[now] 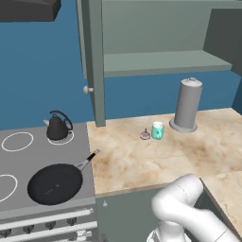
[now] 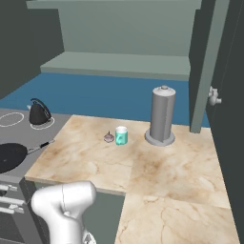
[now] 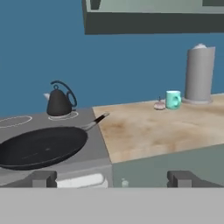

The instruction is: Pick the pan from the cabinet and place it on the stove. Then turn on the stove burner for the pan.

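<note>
Pan on the stove, knobs next

Our hand is wide and empty; the pan lies at ten o'clock, the stove knobs below it.

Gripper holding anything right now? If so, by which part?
Nothing held. The gripper is open, low before the stove; the pan sits on it.

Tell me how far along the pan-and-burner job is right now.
Done: the pan lies on a front ring of the stove, out of the open cabinet. In hand: nothing; the gripper is open, low in front of the stove. Left: turning a knob for the pan's burner; nothing shows it lit.
</note>
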Motion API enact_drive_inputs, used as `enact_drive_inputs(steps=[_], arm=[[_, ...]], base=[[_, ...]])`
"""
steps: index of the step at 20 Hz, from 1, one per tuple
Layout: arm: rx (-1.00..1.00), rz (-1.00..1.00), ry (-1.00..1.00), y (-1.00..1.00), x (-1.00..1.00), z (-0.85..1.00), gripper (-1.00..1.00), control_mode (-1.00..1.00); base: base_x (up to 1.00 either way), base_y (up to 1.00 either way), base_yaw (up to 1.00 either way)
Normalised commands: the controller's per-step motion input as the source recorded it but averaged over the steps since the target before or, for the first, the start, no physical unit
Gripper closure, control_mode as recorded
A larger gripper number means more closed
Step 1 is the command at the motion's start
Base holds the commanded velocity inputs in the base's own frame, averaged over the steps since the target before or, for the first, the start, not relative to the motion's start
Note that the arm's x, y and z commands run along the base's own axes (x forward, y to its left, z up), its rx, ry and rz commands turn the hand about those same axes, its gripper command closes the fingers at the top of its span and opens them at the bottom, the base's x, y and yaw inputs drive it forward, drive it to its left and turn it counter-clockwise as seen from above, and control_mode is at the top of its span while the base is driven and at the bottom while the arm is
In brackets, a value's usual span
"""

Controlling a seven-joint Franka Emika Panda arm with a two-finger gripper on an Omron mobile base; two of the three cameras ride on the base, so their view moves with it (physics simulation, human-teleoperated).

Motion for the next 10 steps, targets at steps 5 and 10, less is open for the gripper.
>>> enact_drive_inputs(steps=[5,10], arm=[[0.0,0.0,-0.26,0.05,0.26,-0.4,-1.0,-1.0],[0.0,0.0,-0.18,0.09,0.36,-0.19,-1.0,-1.0]], base=[[0.0,0.0,0.0],[0.0,0.0,0.0]])
